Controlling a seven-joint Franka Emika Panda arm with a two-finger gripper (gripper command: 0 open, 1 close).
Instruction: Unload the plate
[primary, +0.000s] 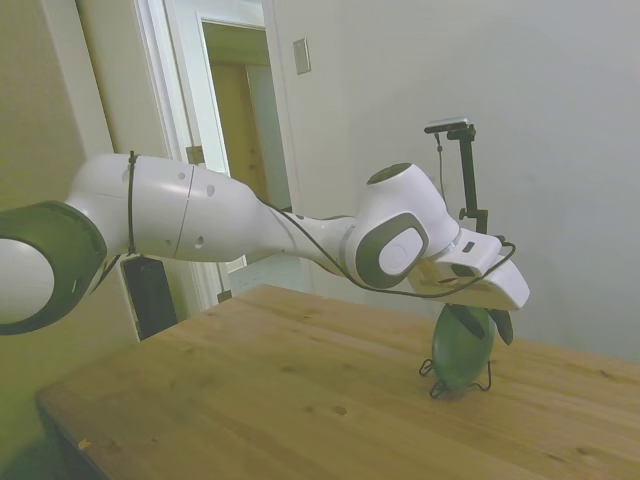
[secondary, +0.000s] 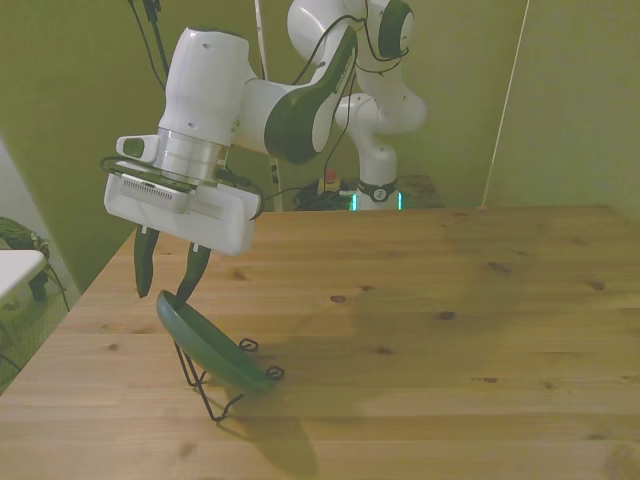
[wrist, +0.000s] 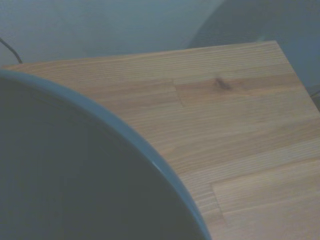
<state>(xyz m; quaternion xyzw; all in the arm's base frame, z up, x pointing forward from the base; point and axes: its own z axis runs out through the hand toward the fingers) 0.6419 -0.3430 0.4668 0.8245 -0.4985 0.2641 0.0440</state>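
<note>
Near the front view's left edge of the pale wooden table (secondary: 450, 330), the white arm's two-finger gripper (secondary: 167, 283) hangs just above the upper rim of the round, dull sage-green plate (secondary: 212, 345), its two dark fingers (secondary: 145, 262) spread narrowly, a little wider than the rim, and holding nothing. One finger sits on either side of the rim's top edge; whether either one touches it cannot be told from these views. Just to the right and below, the plate leans steeply in the thin black wire stand (secondary: 222, 393), its lower edge cradled by the wire loops and its face tilted toward the front view's right. In the side view the same plate (primary: 461, 347) stands almost on edge in the stand (primary: 456, 386), directly under the wrist. Close up, the wrist view shows only the plate's curved rim (wrist: 135, 145) against bare planks. The grasp looks about to begin, and the risks are plain: if the fingers close off-centre on the thin, slanted rim, the plate could pivot or slip out; a descent too deep could push it against the light stand and tip both over; and lifting at an angle might snag the wire and drag the stand along.
</note>
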